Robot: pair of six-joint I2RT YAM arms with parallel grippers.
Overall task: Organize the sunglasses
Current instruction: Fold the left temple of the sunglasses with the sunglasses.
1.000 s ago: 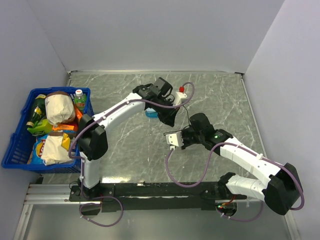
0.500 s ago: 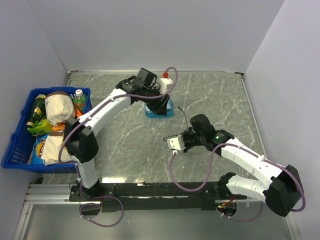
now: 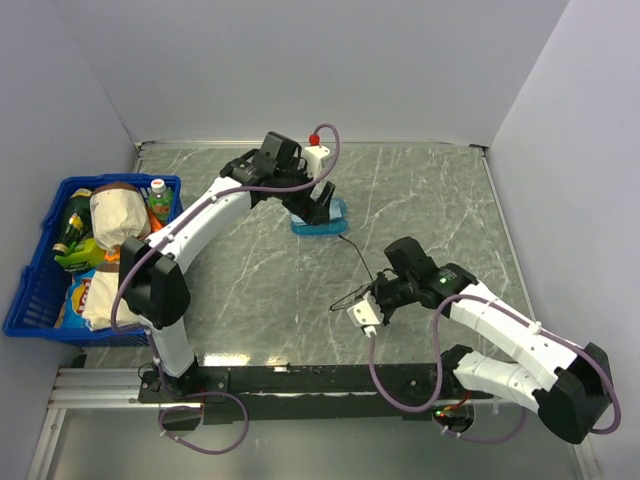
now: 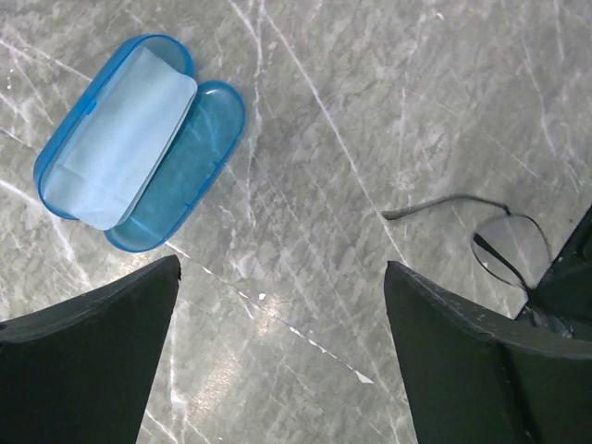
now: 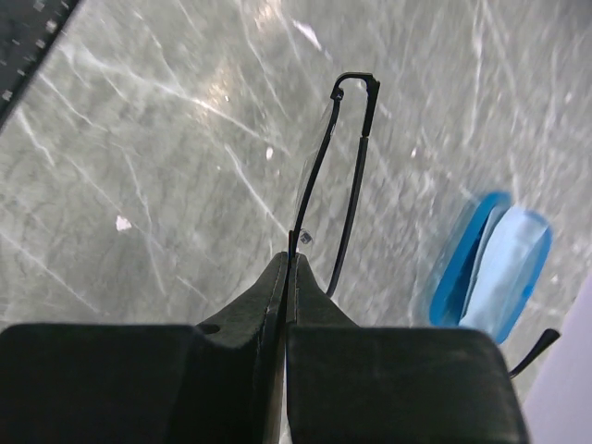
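- Left jaws: wide open, gripping nothing, over the counter near the open blue glasses case; light-blue cloth lies in one half.
- Right jaws: pinched closed on the wire frame of the sunglasses, apart from the case.

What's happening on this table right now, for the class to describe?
The right gripper is shut on the thin black-framed sunglasses, holding them over the marble table. The blue clamshell case lies open farther back, a light-blue cloth in one half. The left gripper hangs open near the case, holding nothing.
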